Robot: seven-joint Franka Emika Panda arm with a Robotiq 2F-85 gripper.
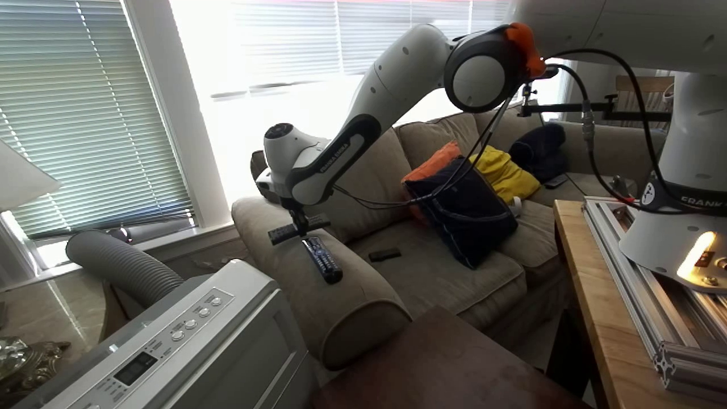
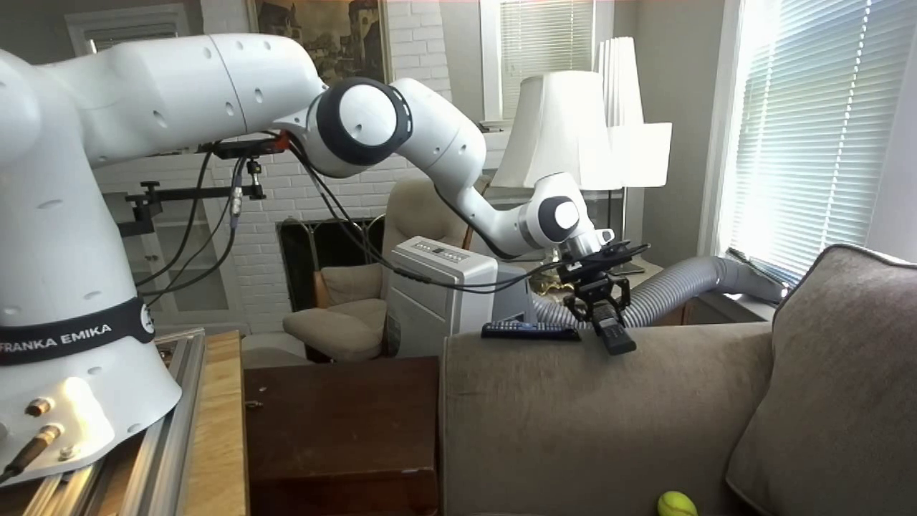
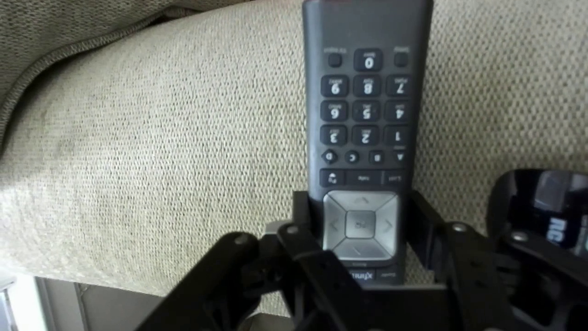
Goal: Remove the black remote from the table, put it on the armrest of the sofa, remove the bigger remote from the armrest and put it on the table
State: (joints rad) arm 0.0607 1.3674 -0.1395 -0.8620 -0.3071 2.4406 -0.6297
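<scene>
My gripper (image 3: 358,216) is over the sofa's armrest (image 1: 352,301), shut on a dark grey remote (image 3: 367,110) with number keys and a silver direction pad; one finger lies along each long side. In an exterior view this remote (image 2: 615,331) lies crosswise and slopes down; whether it touches the fabric I cannot tell. Beside it on the armrest rests a glossy black remote (image 1: 322,259) with rows of pale buttons, its end (image 3: 546,202) showing in the wrist view. Which is the black remote and which the bigger remote I cannot tell. The dark brown table (image 2: 344,408) bears neither.
A small dark object (image 1: 384,254) lies on the sofa (image 1: 443,289) seat near several cushions. A white appliance (image 1: 187,346) with a grey hose (image 2: 673,287) stands beside the armrest. The wooden bench (image 1: 585,284) carries the arm's base. A tennis ball (image 2: 675,504) sits below.
</scene>
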